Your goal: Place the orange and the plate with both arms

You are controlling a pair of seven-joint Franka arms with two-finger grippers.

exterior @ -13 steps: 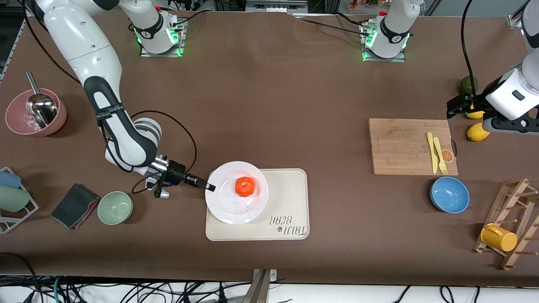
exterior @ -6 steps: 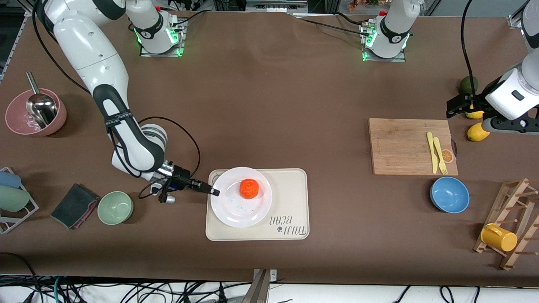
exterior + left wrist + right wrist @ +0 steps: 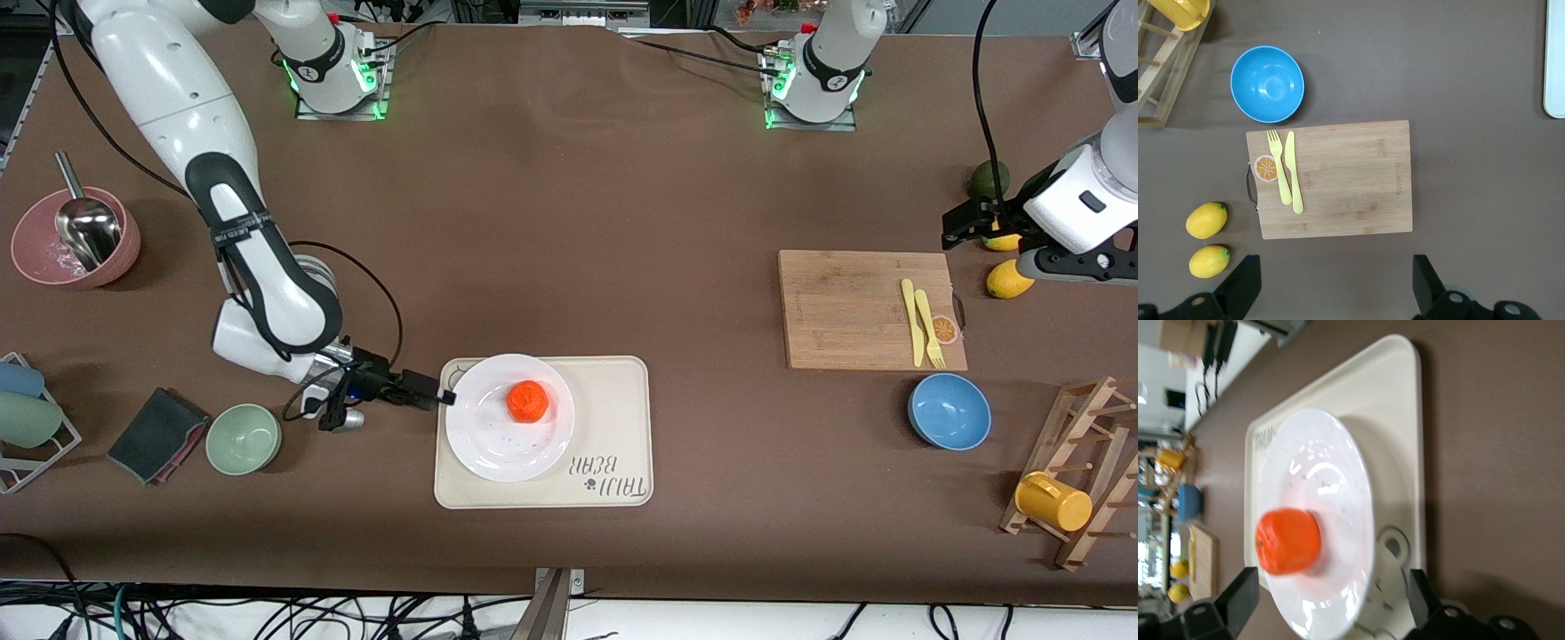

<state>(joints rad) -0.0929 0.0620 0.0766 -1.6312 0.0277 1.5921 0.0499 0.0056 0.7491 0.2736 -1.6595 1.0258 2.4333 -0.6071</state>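
Note:
The white plate lies on the cream bear tray, at the tray's end toward the right arm. The orange sits on the plate, a little off its middle. My right gripper is low at the plate's rim and open. In the right wrist view its fingers stand wide to either side of the plate and the orange, gripping nothing. My left gripper waits open over the table by the lemons, and its wrist view shows nothing between the fingers.
A wooden cutting board with a yellow fork and knife, a blue bowl, two lemons, a dark green fruit and a rack with a yellow cup are at the left arm's end. A green bowl, dark cloth and pink bowl are at the right arm's end.
My right gripper carried the plate and orange fully onto the tray, then opened and let go of the rim. The left arm has not moved.

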